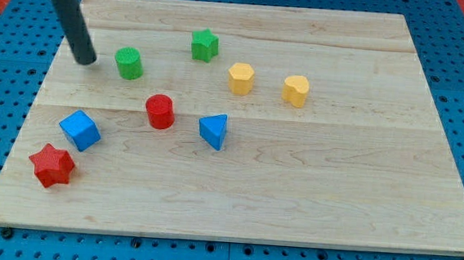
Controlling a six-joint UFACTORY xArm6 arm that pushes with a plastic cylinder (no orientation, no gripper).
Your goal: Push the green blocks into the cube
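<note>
1. The wooden board (309, 193) fills most of the frame. My tip (85, 60) rests on it in the upper left, just to the view's left of the green cylinder (128, 63), close but apparently not touching.

2. There is no claw here to be wide, narrow or holding anything: the arm ends in a plain dark rod, so everything is done by pushing.

3. The second green piece, the green star (205, 44), sits further toward the view's top and right of the cylinder, well apart from it.

4. The target, the blue cube (80, 129), lies in the lower left, below the tip and the cylinder. A red star (52, 165) sits just below it.

5. Also on the board: a red cylinder (160, 111) and a blue triangular block (214, 131) near the middle, and two yellow blocks (240, 78) (296, 90) to the right.

6. Handling, as I judge it: the green blocks look small, rigid and light, and should slide easily on smooth wood. The cylinder's round side may roll off an off-centre push, so contact should be on its far, upper side, in line with the cube. The star's points could make it twist.

7. The red cylinder stands near the star's path and could be knocked.
</note>
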